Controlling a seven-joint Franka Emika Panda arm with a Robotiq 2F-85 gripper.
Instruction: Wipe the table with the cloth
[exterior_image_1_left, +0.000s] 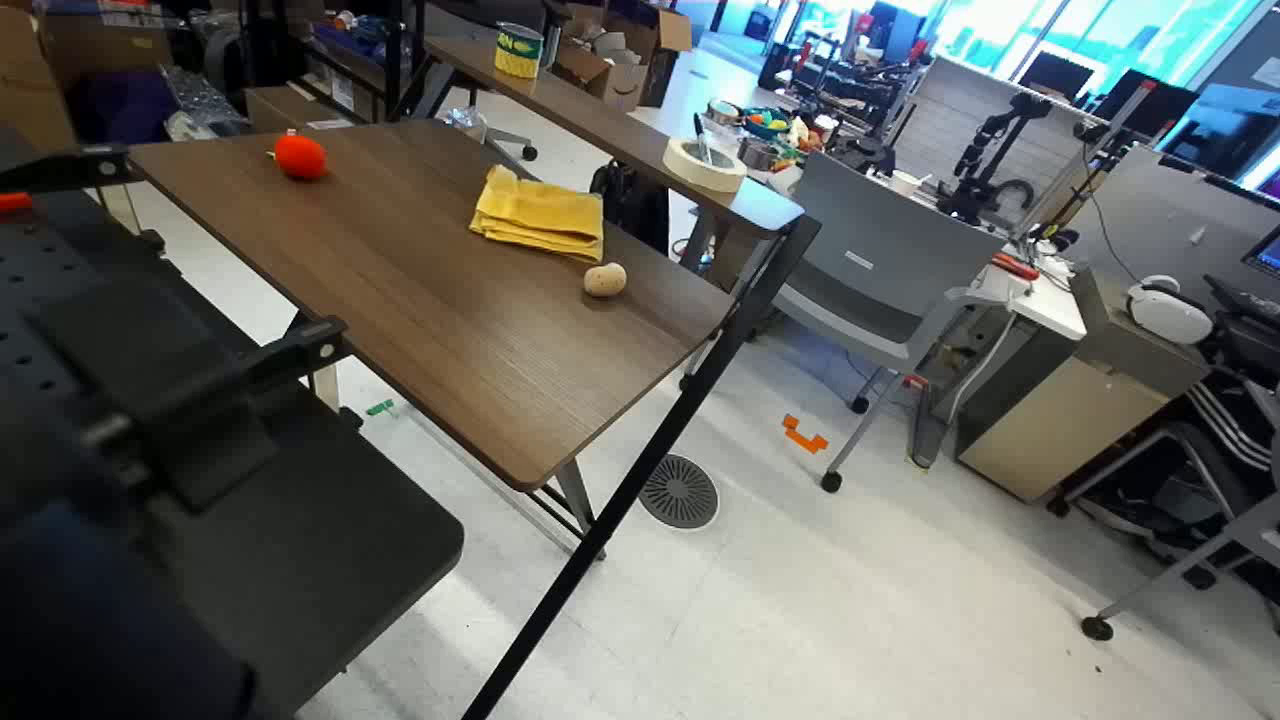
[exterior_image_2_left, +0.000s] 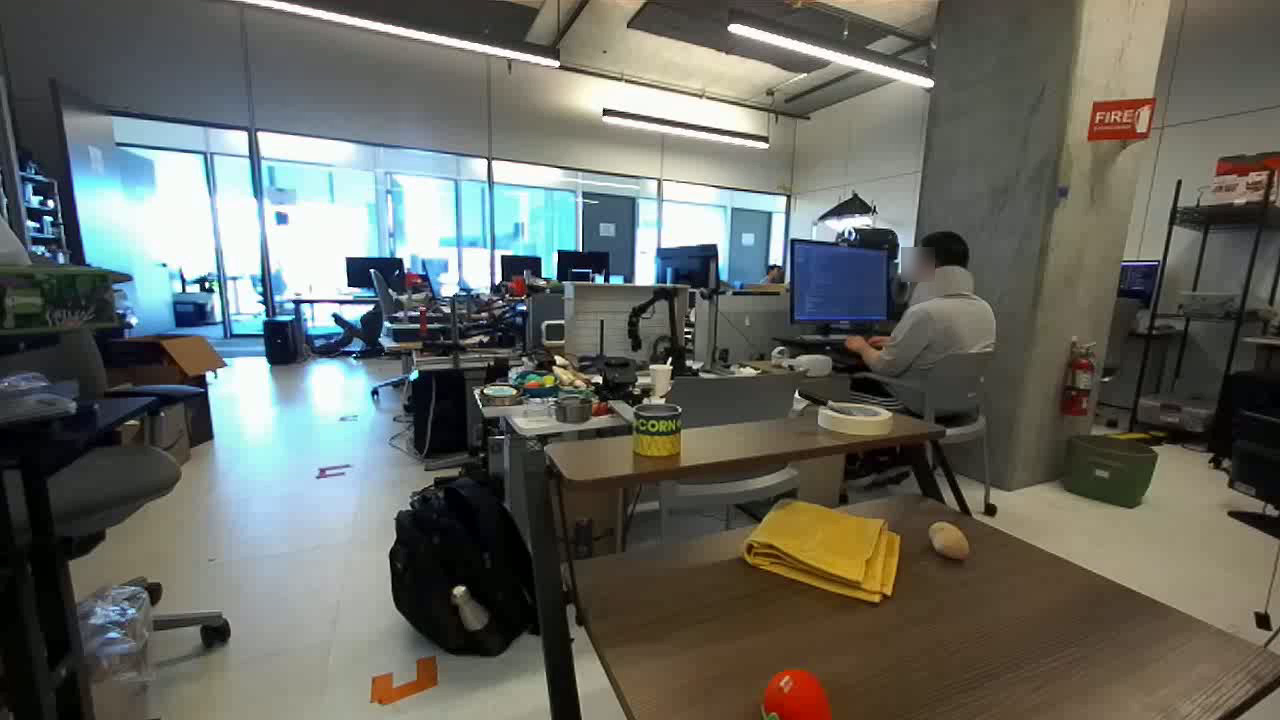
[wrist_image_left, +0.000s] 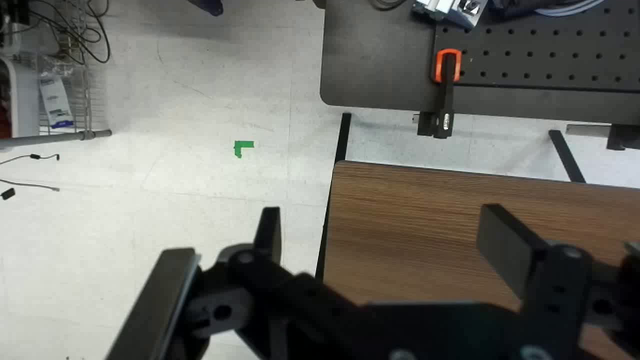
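The mustard-yellow cloth (exterior_image_1_left: 540, 215) lies folded roughly square on the brown wood-grain table (exterior_image_1_left: 400, 290), near its raised back shelf. The cloth (exterior_image_2_left: 825, 548) and the table (exterior_image_2_left: 1040, 650) also show in an exterior view. In the wrist view my gripper (wrist_image_left: 385, 232) is open, with its two fingers wide apart and nothing between them. It is over a corner of the table (wrist_image_left: 400, 215), with one finger over the floor side and one over the tabletop. The cloth is out of the wrist view. The gripper does not show in either exterior view.
A red ball (exterior_image_1_left: 300, 157) and a small beige potato-like object (exterior_image_1_left: 605, 281) sit on the tabletop. The raised shelf (exterior_image_1_left: 600, 120) holds a corn can (exterior_image_1_left: 518, 52) and a tape roll (exterior_image_1_left: 704, 165). A black bench (wrist_image_left: 375, 60) with clamps stands across a narrow gap from the table.
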